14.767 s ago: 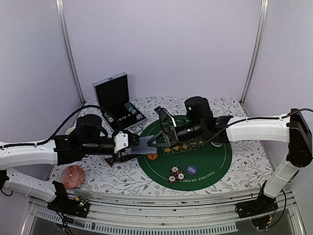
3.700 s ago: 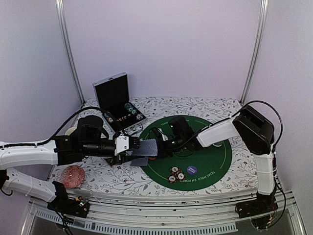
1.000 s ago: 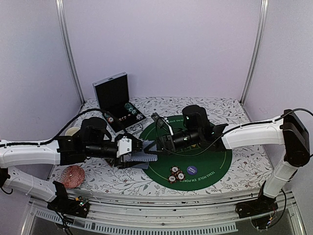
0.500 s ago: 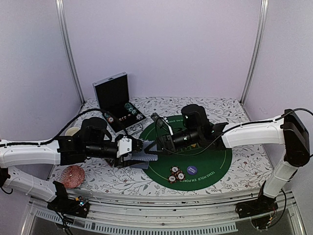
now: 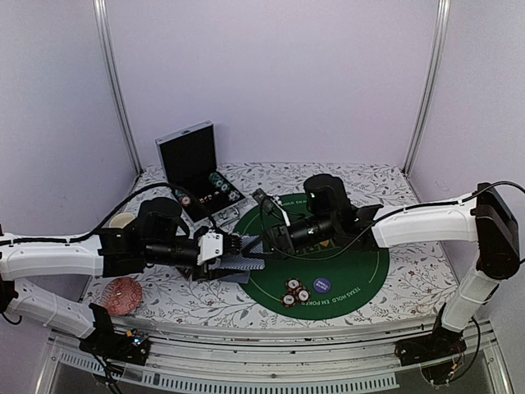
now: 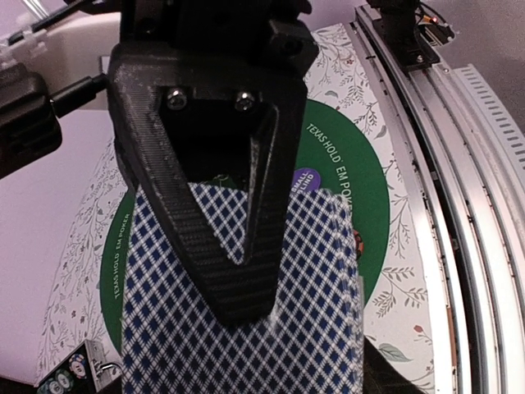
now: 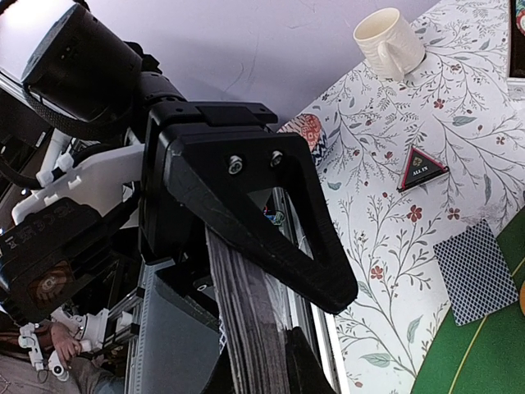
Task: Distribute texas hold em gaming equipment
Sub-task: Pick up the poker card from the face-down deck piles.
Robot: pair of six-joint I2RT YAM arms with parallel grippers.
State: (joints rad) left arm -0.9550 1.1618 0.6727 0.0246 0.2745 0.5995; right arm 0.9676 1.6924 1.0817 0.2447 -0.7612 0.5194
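Top external view: the left pincer (image 5: 223, 249) holds the deck of blue-grey-backed playing cards (image 5: 244, 263) above the left edge of the green mat (image 5: 361, 271). The right pincer (image 5: 264, 240) straddles the deck's far end; I cannot tell if it grips. Dealing seems in hand; next, peel off one card. The mat reads "TEXAS HOLD EM POKER", the black triangular marker (image 7: 422, 170) "ALL IN".
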